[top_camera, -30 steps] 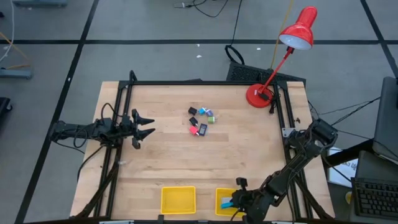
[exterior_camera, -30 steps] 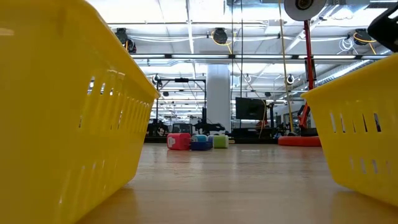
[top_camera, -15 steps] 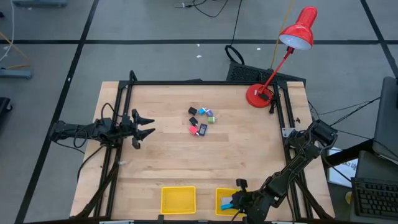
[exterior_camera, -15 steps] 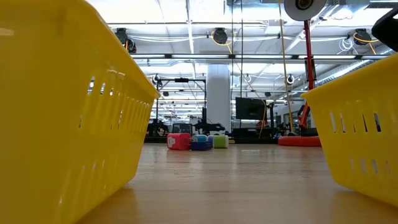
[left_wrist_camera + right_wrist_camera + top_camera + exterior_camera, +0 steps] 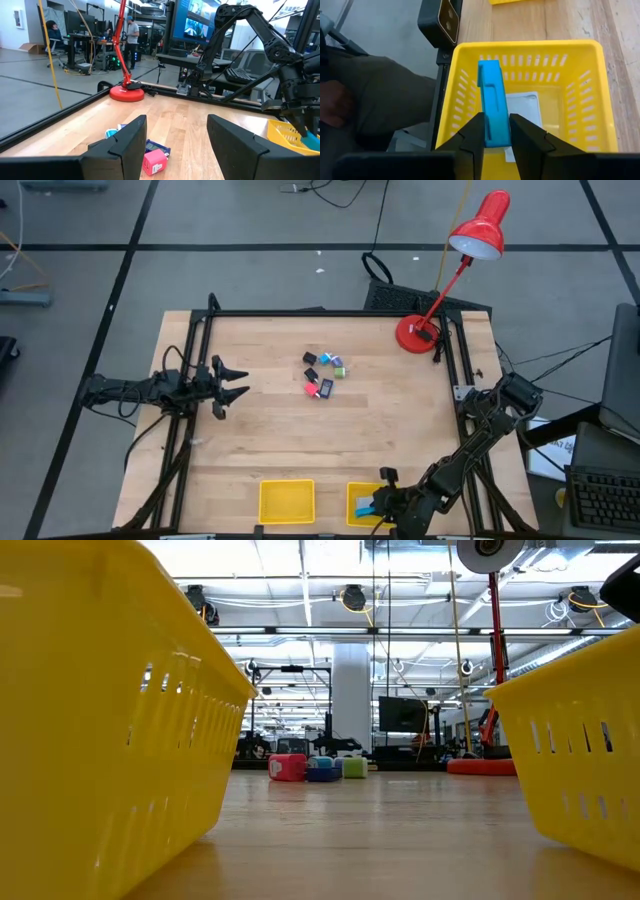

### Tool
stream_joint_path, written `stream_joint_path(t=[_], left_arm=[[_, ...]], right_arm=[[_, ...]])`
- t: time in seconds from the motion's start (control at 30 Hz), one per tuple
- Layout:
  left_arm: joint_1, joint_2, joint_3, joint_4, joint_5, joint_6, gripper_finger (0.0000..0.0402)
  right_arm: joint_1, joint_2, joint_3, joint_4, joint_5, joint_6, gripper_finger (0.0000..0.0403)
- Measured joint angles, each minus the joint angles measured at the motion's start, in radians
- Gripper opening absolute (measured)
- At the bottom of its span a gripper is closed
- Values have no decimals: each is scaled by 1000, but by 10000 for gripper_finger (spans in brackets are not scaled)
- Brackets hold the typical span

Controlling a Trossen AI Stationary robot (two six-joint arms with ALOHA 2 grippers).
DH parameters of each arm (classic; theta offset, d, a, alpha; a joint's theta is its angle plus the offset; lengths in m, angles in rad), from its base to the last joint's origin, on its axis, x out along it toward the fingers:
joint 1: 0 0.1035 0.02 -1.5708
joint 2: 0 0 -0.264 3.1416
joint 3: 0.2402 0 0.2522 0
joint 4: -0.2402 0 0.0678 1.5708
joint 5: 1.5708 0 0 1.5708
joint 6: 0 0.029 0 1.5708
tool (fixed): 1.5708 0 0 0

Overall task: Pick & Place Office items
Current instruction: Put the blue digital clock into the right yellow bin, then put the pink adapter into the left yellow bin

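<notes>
**Blue piece over the right tray**

The right end effector [image 5: 496, 134] is gripping a light blue item [image 5: 492, 102] above the right yellow tray [image 5: 570, 47], lower centre-right of the tabletop [image 5: 400, 430]. The left end effector [image 5: 238, 379] is waiting open, left-centre. Remaining office items [image 5: 324, 374] are sitting mid-tabletop.

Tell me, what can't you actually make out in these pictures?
- High view: the small office items at mid-table are too tiny to identify.
- High view: the right claw covers part of the right yellow tray.
- Right wrist view: the blue piece between the fingers hides part of a pale flat thing in the tray.
- Low view: the tray walls block the left claw and part of the right one.
</notes>
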Motion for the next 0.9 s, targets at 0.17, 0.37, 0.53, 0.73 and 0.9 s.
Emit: stream_joint_path(t=[0.17, 0.37, 0.53, 0.73, 0.9], left_arm=[[0, 0, 0, 0, 0, 0, 212], [0, 0, 0, 0, 0, 0, 212], [0, 0, 0, 0, 0, 0, 212], [0, 0, 0, 0, 0, 0, 212], [0, 0, 0, 0, 0, 0, 212]], right_arm=[[0, 0, 0, 0, 0, 13, 88], [0, 0, 0, 0, 0, 24, 97], [-2, 0, 0, 0, 0, 18, 103], [-33, -58, -2, -2, -64, 6, 104], [-75, -159, -2, -3, -132, -29, 105]])
